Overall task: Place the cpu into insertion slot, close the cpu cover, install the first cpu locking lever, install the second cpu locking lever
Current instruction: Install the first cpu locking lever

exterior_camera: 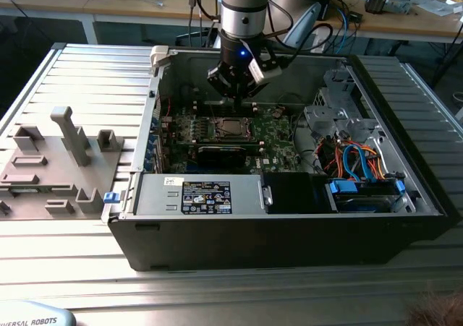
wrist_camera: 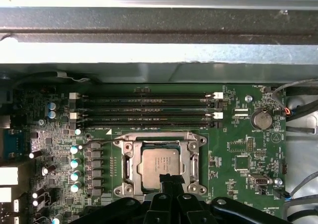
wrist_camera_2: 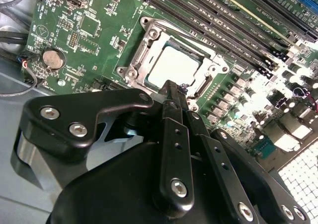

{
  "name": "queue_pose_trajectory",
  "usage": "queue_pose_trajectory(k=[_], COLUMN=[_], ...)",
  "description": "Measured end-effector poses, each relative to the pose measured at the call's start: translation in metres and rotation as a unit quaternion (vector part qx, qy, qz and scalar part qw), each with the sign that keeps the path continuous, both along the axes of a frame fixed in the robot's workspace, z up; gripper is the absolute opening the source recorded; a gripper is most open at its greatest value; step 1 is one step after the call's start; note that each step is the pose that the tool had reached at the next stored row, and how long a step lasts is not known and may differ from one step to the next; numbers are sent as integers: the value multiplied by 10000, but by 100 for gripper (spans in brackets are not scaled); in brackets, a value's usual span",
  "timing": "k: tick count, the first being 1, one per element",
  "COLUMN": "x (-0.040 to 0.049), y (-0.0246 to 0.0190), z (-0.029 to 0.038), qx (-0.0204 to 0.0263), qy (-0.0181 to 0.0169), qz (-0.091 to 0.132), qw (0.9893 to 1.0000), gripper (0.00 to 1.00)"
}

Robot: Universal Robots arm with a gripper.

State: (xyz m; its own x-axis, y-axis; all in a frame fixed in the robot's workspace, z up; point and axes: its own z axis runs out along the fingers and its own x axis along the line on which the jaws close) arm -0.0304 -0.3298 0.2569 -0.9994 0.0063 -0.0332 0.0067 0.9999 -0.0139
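The cpu (wrist_camera: pixel 158 165) lies flat in its socket on the green board (wrist_camera: pixel 238 149), silver top up. The silvery cpu cover (wrist_camera: pixel 130 157) lies down around it, the chip showing through its window. A thin locking lever rod (wrist_camera: pixel 159 134) runs along the socket side that faces the memory slots. My black gripper (wrist_camera: pixel 169 178) is shut with nothing between its fingers, its tips just over the near edge of the chip. The second wrist view has the gripper (wrist_camera_2: pixel 171 89) at the edge of the cpu (wrist_camera_2: pixel 171 65) and cover (wrist_camera_2: pixel 140 60). In the exterior view the gripper (exterior_camera: pixel 235 87) hangs above the socket (exterior_camera: pixel 233 128).
The open computer case (exterior_camera: pixel 289 232) stands on a ribbed metal table. Memory slots (wrist_camera: pixel 144 107) run beside the socket, and a coin battery (wrist_camera: pixel 261 118) sits close by. Drive bays and coloured cables (exterior_camera: pixel 358 160) fill the exterior view's right. A grey fixture block (exterior_camera: pixel 65 152) stands at its left.
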Motion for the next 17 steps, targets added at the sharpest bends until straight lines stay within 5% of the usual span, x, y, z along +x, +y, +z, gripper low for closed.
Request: queue_pose_trajectory(k=[17], x=[0], y=[0], z=[0], qx=[-7], qy=[0], qz=[176], qw=[9998], gripper=[11])
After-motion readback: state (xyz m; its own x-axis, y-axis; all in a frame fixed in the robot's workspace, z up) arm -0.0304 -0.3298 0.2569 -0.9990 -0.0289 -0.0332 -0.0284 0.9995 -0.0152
